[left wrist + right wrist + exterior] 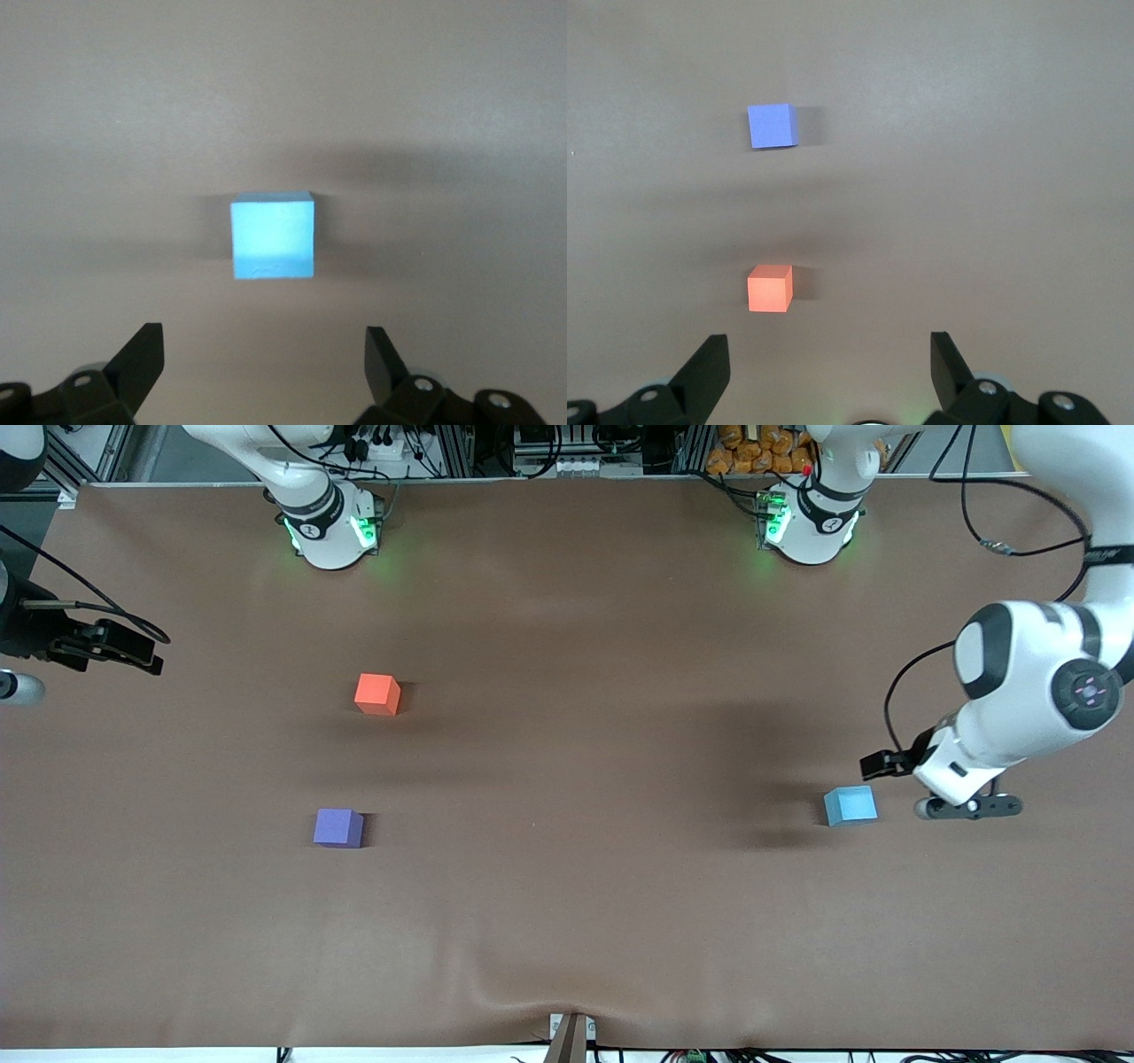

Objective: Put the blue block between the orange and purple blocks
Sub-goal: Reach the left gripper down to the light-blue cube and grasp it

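Brown table carries three cubes, one per colour. Blue block toward left arm's end. Orange block and purple block toward right arm's end, well apart, purple nearer front camera. Left gripper spread wide, empty, near blue block. Right gripper spread wide, empty, arm waiting at table edge.

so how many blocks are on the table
3. The orange block lies toward the right arm's end; the purple block is nearer the front camera than it. The blue block lies toward the left arm's end. None looks hidden.
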Controlling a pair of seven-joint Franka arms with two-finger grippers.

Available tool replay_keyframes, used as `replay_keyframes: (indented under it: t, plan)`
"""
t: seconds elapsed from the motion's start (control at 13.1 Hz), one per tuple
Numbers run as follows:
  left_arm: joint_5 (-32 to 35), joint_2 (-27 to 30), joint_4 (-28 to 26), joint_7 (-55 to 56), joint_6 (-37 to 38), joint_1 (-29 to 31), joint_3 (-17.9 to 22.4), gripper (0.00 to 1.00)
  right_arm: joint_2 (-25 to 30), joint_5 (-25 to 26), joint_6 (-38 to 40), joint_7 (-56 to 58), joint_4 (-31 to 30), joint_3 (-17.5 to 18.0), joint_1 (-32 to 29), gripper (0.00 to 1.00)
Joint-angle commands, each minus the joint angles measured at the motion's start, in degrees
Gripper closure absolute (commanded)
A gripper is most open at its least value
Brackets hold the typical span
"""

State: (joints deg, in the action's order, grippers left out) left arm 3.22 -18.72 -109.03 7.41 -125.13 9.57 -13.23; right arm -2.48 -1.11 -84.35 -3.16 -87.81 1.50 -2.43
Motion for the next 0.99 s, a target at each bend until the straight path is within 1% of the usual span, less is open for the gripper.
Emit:
replay_keyframes:
  t: [0.0,0.08,0.23,0.92]
  plan:
    - [1.8,-4.2,-2.0,2.0,-8.7,-0.4,0.0,0.0,-0.6,0.1,0.2,-0.5,0.8,0.2,-0.2,0.0]
    - [3.7,-5.7,-2.5,2.1,-12.1,-0.3,0.0,0.0,-0.6,0.1,0.2,-0.4,0.8,0.2,-0.2,0.0]
    - [6.3,-8.8,-2.3,2.2,-15.4,0.2,0.1,0.0,-0.6,0.1,0.2,-0.4,0.8,0.2,-0.2,0.0]
    - [6.4,-12.9,-2.3,3.5,-18.6,0.5,0.7,0.0,-0.7,0.1,0.2,-0.4,0.8,0.2,-0.2,0.0]
